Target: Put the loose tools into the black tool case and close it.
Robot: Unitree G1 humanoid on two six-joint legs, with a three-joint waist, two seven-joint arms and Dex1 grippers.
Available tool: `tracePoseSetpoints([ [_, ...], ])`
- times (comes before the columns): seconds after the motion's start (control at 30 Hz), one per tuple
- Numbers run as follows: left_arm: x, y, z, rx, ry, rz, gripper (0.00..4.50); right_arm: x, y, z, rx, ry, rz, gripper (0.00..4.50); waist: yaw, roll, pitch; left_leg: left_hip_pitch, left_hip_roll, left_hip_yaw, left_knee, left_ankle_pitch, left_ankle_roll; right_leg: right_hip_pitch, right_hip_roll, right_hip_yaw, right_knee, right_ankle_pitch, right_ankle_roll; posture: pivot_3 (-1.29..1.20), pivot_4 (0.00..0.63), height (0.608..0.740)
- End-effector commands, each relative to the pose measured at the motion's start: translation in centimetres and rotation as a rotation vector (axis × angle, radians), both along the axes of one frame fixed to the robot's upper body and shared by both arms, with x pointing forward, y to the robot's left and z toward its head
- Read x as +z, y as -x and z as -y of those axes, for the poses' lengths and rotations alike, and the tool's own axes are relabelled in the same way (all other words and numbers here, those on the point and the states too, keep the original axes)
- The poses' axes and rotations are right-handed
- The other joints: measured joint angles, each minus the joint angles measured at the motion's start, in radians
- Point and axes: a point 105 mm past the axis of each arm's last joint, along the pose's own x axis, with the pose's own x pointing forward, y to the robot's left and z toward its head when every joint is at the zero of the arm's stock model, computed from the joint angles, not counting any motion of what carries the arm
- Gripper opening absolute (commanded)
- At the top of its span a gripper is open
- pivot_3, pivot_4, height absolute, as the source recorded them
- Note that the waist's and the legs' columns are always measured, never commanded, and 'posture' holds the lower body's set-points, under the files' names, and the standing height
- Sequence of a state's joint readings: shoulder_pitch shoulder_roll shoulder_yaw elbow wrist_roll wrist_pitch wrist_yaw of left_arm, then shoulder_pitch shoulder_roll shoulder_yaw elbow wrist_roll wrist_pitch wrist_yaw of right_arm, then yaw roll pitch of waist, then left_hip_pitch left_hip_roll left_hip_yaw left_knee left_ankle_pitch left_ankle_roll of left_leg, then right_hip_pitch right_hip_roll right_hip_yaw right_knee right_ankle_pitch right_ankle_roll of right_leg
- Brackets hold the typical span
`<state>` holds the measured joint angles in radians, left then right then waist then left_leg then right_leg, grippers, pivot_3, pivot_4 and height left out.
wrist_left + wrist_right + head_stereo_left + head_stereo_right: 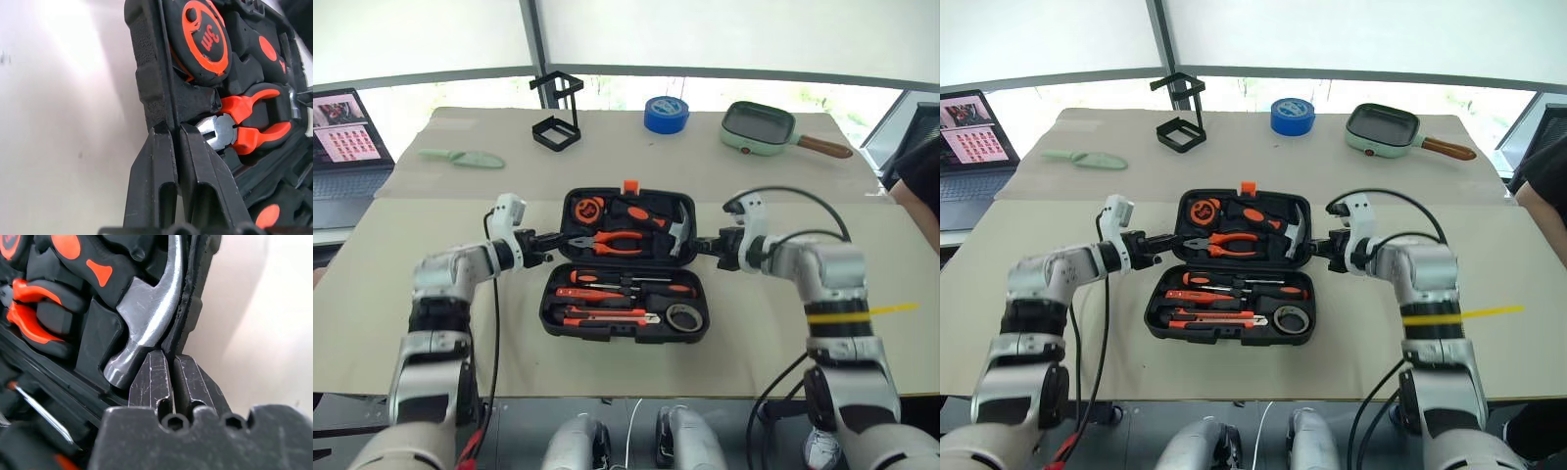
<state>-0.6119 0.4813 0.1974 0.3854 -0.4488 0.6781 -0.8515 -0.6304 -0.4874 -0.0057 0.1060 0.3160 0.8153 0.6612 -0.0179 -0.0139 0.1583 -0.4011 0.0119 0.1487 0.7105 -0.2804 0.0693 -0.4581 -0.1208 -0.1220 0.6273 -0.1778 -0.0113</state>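
The black tool case [626, 337] lies open on the tan table. In its near half sit the screwdrivers [626, 283], the utility knife [607, 315] and the small dark tape roll [684, 316]. Its far half holds pliers [607, 241], a hammer [658, 217] and a tape measure [584, 209]. My left gripper [556, 238] is shut on the far half's left rim [146, 93], seen close in the left wrist view [175, 131]. On the opposite rim, beside the hammer head [146, 328], my right gripper [702, 245] [171, 355] is shut too.
At the back of the table lie a pale green knife [462, 157], a black wire stand [557, 113], a blue tape roll [666, 115] and a green pan [759, 127]. A laptop [347, 147] stands at the far left. A person's arm [920, 186] shows at the right edge.
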Motion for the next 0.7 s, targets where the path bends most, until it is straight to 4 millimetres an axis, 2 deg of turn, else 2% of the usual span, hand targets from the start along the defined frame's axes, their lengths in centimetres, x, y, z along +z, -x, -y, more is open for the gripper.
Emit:
tracePoseSetpoints([
  [0.03,3.9,1.8,-1.6,0.022,-0.012,0.347,0.00,4.4,1.2,1.2,0.052,0.215,0.475,0.06,0.002,0.000,0.000,-0.001,0.000,0.000,-0.001,0.000,0.000,0.000,0.001,-0.001,0.000,0.000,0.000,0.00,0.150,0.740],
  [0.1,3.4,3.5,-2.2,0.023,-0.083,0.453,0.00,3.9,3.0,1.6,0.112,0.376,0.685,0.06,0.005,0.000,0.000,-0.002,0.000,0.000,-0.001,0.000,0.000,0.000,0.001,-0.001,-0.002,0.000,0.000,0.00,0.150,0.740],
  [0.23,3.3,5.7,-2.3,0.020,-0.158,0.617,0.00,1.5,5.7,1.8,0.249,0.525,0.887,0.06,0.004,0.000,0.000,0.001,-0.002,0.002,-0.008,0.000,0.000,0.001,0.000,0.000,-0.009,-0.001,0.002,0.00,0.150,0.740],
  [0.33,0.6,7.9,-2.6,-0.031,-0.323,0.657,0.00,-0.6,7.0,2.7,0.312,0.721,1.053,0.06,-0.001,0.000,0.000,0.002,0.000,0.004,-0.008,0.001,-0.001,0.002,0.002,0.001,-0.013,-0.004,0.007,0.00,0.150,0.740],
  [0.37,-0.7,8.7,-2.8,-0.065,-0.389,0.655,0.00,-1.6,7.4,2.9,0.340,0.754,1.069,0.06,-0.002,0.000,0.000,0.004,0.001,0.005,-0.008,0.001,-0.001,0.003,0.002,0.002,-0.012,-0.005,0.008,0.00,0.150,0.740],
  [0.47,-2.6,10.3,-2.9,-0.153,-0.488,0.672,0.00,-3.6,8.2,3.4,0.390,0.778,1.073,0.06,-0.001,0.000,0.000,0.013,0.003,0.010,-0.011,-0.002,-0.007,0.008,0.003,0.006,-0.012,-0.006,0.008,0.00,0.150,0.740],
  [0.57,-4.0,12.1,-3.8,-0.201,-0.569,0.681,1.13,-6.2,9.9,3.2,0.479,0.740,1.003,1.12,0.002,0.000,0.000,0.026,0.004,0.011,-0.018,-0.005,-0.011,0.018,-0.002,0.010,-0.013,-0.008,0.006,0.00,0.150,0.740],
  [0.63,-4.3,12.9,-5.9,-0.147,-0.591,0.633,1.90,-6.5,10.7,3.9,0.484,0.746,0.989,1.76,0.002,-0.001,0.000,0.028,0.005,0.011,-0.019,-0.006,-0.009,0.018,-0.004,0.013,-0.014,-0.011,0.001,0.00,0.150,0.740],
  [0.7,-4.6,13.5,-7.1,-0.150,-0.553,0.530,2.64,-5.9,11.0,4.9,0.455,0.746,0.979,2.41,0.001,-0.001,0.000,0.028,0.005,0.011,-0.019,-0.007,-0.008,0.017,-0.004,0.015,-0.012,-0.010,0.004,0.00,0.150,0.740],
])
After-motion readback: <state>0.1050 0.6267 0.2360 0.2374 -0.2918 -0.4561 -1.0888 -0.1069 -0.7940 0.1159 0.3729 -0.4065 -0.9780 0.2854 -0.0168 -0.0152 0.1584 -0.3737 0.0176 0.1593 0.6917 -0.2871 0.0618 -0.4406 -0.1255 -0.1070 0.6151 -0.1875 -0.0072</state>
